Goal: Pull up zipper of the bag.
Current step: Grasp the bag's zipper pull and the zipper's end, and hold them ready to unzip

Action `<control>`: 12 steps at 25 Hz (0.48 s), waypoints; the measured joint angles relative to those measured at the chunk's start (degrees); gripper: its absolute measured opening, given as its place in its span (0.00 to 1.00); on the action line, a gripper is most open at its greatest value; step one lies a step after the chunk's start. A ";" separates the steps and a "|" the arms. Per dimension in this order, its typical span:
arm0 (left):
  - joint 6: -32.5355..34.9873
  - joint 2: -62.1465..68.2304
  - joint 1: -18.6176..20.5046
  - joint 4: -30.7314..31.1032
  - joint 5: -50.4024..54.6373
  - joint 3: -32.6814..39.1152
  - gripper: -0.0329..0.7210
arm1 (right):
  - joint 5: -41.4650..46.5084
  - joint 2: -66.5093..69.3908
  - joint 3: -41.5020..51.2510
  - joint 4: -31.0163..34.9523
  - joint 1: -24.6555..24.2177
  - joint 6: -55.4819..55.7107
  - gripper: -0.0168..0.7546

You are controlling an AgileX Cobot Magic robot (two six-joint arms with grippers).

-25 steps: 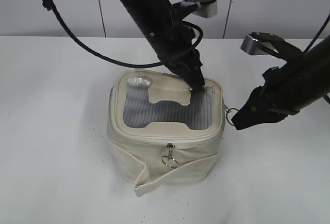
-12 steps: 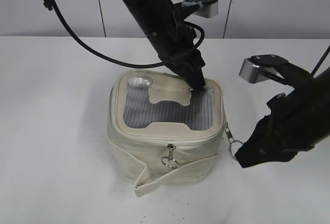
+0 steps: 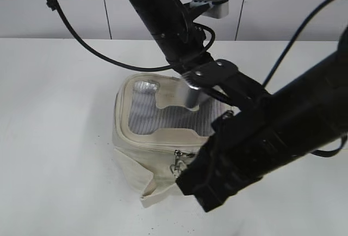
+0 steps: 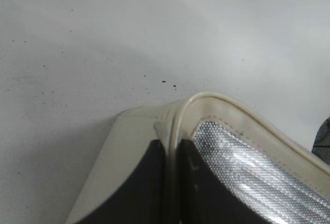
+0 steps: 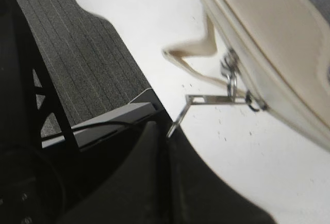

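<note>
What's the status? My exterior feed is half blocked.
Left gripper jaws shut on bag lid rim. Right gripper jaws shut on zipper pull. Right arm hides bag's right side.

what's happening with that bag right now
Two robot arms are working a cream bag on a white table. The left hand pinches the lid's back rim, holding the bag in place. The right hand is shut on a metal ring pull of the zipper at the front.
</note>
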 joint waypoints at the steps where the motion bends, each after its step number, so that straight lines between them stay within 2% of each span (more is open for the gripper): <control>1: -0.36 0.00 0.00 0.05 0.00 0.00 0.10 | -0.94 0.51 -1.13 0.49 1.62 0.06 0.03; 6: -0.61 -0.06 0.00 0.29 0.61 0.00 0.10 | -2.50 6.64 -7.67 1.21 6.67 0.50 0.03; 12: -0.61 -0.06 0.00 0.33 0.67 0.00 0.10 | -2.19 7.94 -9.46 -1.15 7.26 5.81 0.07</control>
